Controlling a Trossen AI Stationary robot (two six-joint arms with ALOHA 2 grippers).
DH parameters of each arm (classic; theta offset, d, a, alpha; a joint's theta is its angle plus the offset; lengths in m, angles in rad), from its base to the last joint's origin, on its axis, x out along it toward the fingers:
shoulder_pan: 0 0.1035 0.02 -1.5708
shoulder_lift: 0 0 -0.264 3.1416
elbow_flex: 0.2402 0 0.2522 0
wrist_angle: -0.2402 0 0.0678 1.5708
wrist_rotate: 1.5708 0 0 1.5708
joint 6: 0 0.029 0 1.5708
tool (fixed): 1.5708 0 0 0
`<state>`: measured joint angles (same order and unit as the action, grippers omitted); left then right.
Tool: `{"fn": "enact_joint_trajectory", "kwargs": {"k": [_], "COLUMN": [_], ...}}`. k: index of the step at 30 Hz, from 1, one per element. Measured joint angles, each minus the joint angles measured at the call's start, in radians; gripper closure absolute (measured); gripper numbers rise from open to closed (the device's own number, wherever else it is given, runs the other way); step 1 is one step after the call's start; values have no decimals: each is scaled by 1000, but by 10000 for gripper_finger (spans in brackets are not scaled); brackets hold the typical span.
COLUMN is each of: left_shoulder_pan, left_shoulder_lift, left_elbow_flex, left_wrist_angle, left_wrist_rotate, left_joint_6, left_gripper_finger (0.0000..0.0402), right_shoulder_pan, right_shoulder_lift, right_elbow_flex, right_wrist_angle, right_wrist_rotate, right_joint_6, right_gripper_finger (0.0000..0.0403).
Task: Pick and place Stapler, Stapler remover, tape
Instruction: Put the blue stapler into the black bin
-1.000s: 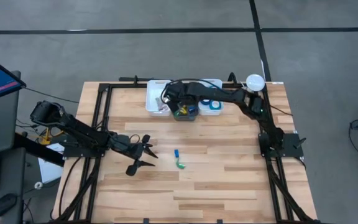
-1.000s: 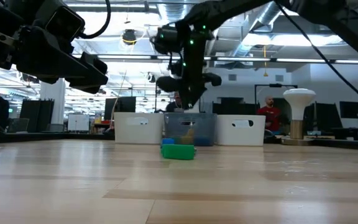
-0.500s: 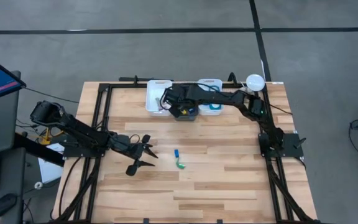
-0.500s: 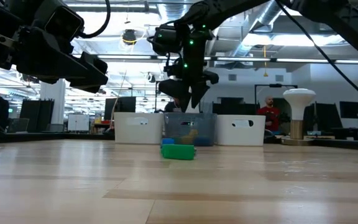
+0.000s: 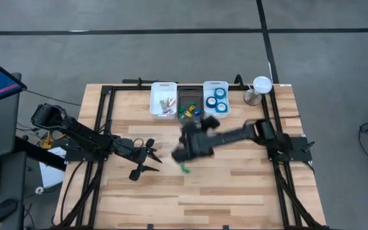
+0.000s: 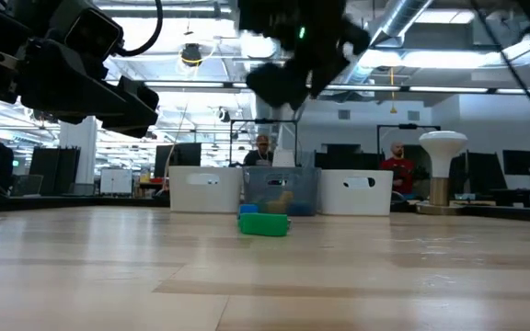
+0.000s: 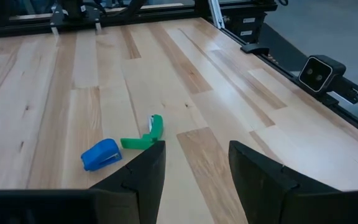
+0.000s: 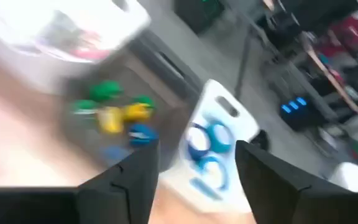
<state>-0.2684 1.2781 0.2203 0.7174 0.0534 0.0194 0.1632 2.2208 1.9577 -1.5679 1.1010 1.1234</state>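
A small blue stapler [image 7: 101, 154] and a green stapler remover [image 7: 143, 135] lie side by side on the wooden table's middle. In the high view only the remover [image 5: 185, 169] shows, just past my right gripper [image 5: 181, 153], which hangs open and blurred above them with nothing between its fingers. Blue tape rolls [image 5: 217, 99] lie in the right white bin [image 5: 207, 86] at the far edge; they also show blurred in the right wrist view [image 8: 207, 146]. My left gripper [image 5: 151, 160] waits open at table left, its fingers [image 7: 148, 168] pointing toward the stapler.
A dark bin [image 5: 189, 96] with small green, yellow and blue pieces stands between the left white bin [image 5: 163, 100] and the tape bin. A white lamp-like stand [image 5: 260, 86] is at the far right corner. Black rails frame the table. Bare wood lies toward the near edge.
My right gripper has opened above the dark bin, then swung fast away from the bins toward the table's middle and near edge, turning as it went. It now hangs over the stapler and remover. The stapler, remover and left arm have kept still.
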Motion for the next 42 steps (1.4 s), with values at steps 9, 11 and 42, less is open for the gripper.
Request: {"fn": "enact_joint_trajectory", "kwargs": {"k": [9, 11, 42], "left_shoulder_pan": [32, 49, 247], "left_shoulder_lift": [0, 0, 440], "left_elbow_flex": [13, 48, 496], "left_wrist_angle": [-54, -135, -501], "left_wrist_rotate": [0, 0, 180], "left_joint_6": [-28, -19, 455], "left_gripper_finger": [234, 234, 239], "right_shoulder_pan": [317, 372, 616], "right_shoulder_lift": [12, 10, 10], "right_elbow_flex": [-1, 0, 0], "right_wrist_angle": [42, 70, 216], "right_wrist_rotate": [10, 9, -201], "right_joint_6": [183, 205, 199], "right_gripper_finger": [280, 298, 395]}}
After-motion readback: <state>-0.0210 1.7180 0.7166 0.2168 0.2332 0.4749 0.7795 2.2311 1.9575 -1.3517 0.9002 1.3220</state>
